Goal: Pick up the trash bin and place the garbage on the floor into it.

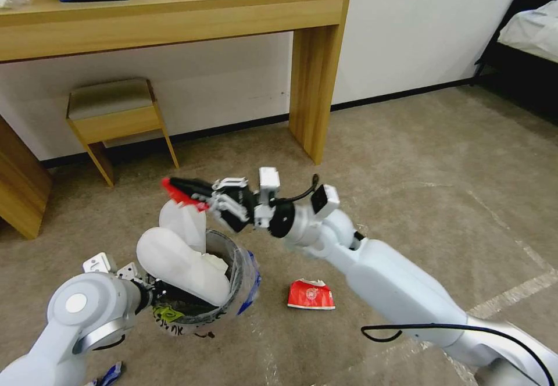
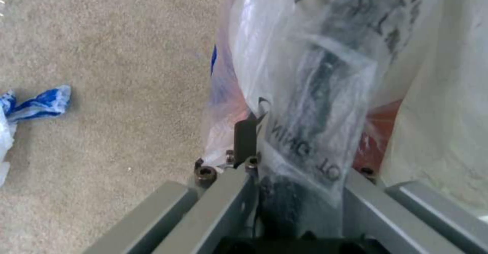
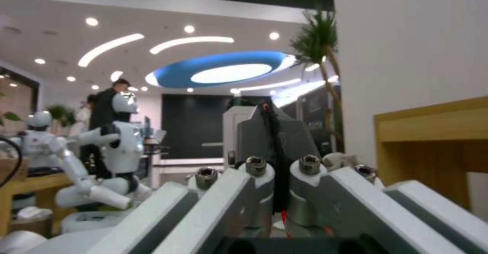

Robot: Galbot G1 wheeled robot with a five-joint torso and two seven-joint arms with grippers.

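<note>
two white slipper soles (image 1: 185,258) stand upright in the trash bin (image 1: 232,293), leaning against its far rim, the bin lifted just off the beige carpet floor (image 1: 407,159) and tilted a little. the left claw (image 1: 145,284) grips the bin's near rim; in the left wrist view its fingers (image 2: 245,139) are pressed together on the rim and the crinkled clear bag (image 2: 315,94), with black lettering showing through the plastic. the right claw (image 1: 183,191) hangs above the bin and the soles, arm reaching across from the right, and it pinches a flat red wrapper (image 1: 174,193); in the right wrist view the fingers (image 3: 277,139) are closed with a thin dark edge between them. a squashed red carton (image 1: 311,295) lies on the floor just right of the bin, apart from it. a blue and white scrap (image 1: 110,372) lies on the carpet near the left arm's elbow, also seen in the left wrist view (image 2: 38,103). beyond stand a wooden surface (image 1: 174,20) and a small stool (image 1: 113,115) by the wall.
</note>
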